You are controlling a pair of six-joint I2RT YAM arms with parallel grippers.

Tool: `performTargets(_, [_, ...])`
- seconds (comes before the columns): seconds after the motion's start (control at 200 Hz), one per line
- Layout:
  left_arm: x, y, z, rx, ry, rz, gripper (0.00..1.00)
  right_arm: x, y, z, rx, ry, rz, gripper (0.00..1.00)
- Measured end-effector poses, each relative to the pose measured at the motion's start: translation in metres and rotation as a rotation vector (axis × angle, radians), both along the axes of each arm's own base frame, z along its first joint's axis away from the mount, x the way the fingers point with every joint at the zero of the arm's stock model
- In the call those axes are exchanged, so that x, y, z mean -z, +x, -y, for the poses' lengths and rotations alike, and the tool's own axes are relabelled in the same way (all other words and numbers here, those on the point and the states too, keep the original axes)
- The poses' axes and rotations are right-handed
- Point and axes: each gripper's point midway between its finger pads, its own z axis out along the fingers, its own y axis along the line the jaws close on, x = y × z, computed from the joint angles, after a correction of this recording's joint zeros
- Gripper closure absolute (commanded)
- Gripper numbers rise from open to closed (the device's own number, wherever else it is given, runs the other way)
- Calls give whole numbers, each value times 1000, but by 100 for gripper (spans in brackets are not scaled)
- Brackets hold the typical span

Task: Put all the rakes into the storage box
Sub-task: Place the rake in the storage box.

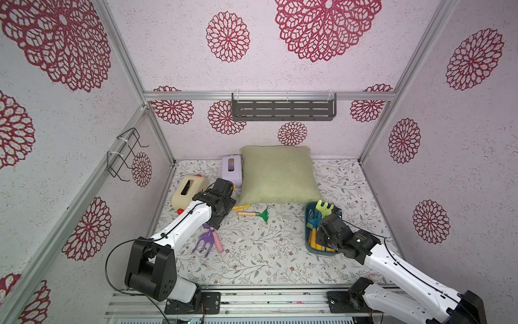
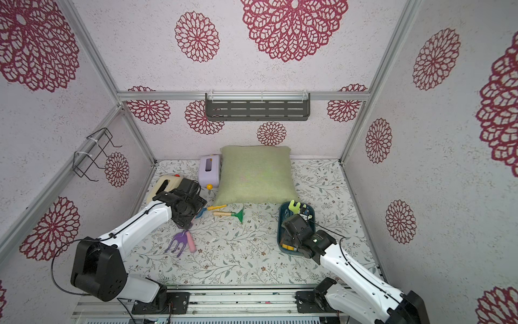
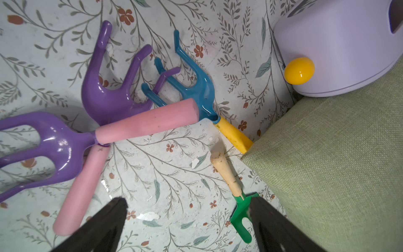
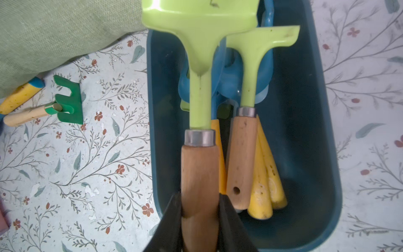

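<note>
Lime-green rake (image 4: 199, 104) in the right end effector (image 4: 200, 200), over the storage box (image 4: 305, 131)

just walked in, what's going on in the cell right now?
The right gripper is shut on the wooden handle of a lime-green rake, holding it over the storage box, which already holds several tools. The left gripper hangs open above loose ones on the table: purple forks, a blue rake, a small green rake.
</note>
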Motion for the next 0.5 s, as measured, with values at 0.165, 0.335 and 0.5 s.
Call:
performTargets(0.165, [9,3,3,-29,-43,-10,5,15,-3,6,17,-15,-41,63])
performTargets(0.335, [20,10,-3,-69,-71,-34,7,11,2,6,19,-4,-26,45])
performTargets(0.5, [19,17,-16,-104,-66,-21,9,-5,7,2,-6,18,20,36])
